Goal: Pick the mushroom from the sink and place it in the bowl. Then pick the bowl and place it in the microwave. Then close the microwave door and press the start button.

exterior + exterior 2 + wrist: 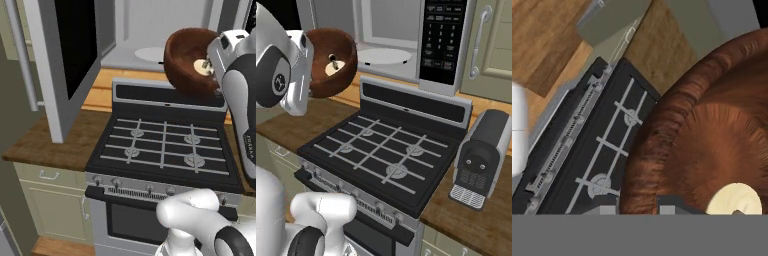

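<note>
Gripped bowl by rim in gripper, tipped on edge above stove, mushroom inside, short of open microwave for loading.

The microwave stands open and free in front, while the microwave door juts out on its left.
</note>
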Controlling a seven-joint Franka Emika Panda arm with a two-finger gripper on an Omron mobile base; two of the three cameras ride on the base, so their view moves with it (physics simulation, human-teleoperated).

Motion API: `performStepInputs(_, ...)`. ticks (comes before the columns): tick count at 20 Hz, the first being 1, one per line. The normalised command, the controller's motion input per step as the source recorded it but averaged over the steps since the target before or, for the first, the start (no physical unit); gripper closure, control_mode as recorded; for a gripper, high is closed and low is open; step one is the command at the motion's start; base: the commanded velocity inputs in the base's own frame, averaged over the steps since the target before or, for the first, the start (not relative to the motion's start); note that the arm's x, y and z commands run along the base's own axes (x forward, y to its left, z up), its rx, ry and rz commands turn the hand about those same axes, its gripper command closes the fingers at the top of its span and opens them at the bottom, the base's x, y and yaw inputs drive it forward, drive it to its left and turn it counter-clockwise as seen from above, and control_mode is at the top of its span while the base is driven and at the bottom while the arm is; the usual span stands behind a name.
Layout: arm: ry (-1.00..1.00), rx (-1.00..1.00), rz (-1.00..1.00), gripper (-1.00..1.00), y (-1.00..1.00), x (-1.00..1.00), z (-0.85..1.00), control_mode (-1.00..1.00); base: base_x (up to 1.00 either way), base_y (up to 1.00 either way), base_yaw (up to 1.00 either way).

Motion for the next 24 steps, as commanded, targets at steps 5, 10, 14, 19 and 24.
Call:
performStepInputs(5, 0.0, 0.03, 0.0, 1.0, -0.01, 0.48, 0.52, -1.0, 0.0, 0.0, 0.0)
performStepInputs(10, 0.02, 0.0, 0.0, 1.0, 0.0, 0.94, 0.02, -1.0, 0.0, 0.0, 0.0)
performStepInputs(14, 0.0, 0.01, 0.0, 1.0, -0.13, 0.99, -0.03, -1.0, 0.0, 0.0, 0.0)
performStepInputs(19, 0.0, 0.02, 0.0, 1.0, -0.13, 0.98, 0.0, -1.0, 0.0, 0.0, 0.0)
performStepInputs(24, 0.03, 0.0, 0.0, 1.0, -0.08, 0.87, 0.0, -1.0, 0.0, 0.0, 0.0)
